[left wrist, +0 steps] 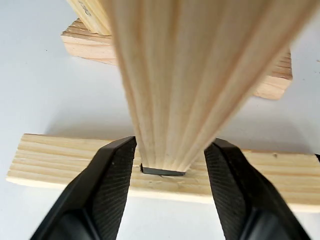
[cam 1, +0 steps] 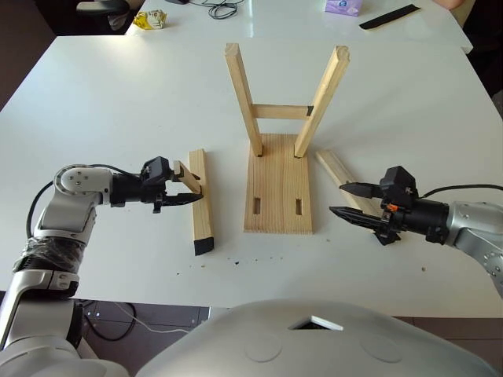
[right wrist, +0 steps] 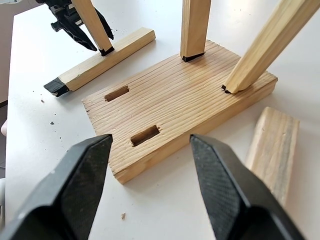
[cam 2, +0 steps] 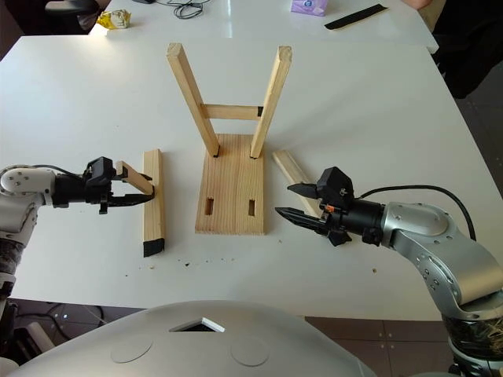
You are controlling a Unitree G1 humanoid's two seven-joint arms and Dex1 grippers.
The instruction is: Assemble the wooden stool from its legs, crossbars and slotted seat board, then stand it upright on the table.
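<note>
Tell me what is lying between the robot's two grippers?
The slotted seat board lies flat on the table between the left gripper and the right gripper, seen in the left eye view.

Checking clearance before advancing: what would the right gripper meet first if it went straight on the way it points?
Probably the seat board, at its near edge by the empty slots; the open right gripper frames that edge. Its height is unclear, so it might pass above.

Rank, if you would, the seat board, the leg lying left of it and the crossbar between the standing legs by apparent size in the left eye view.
1. Seat board, largest.
2. Lying leg, next.
3. Crossbar, smallest, though it is farther from the camera.
</note>
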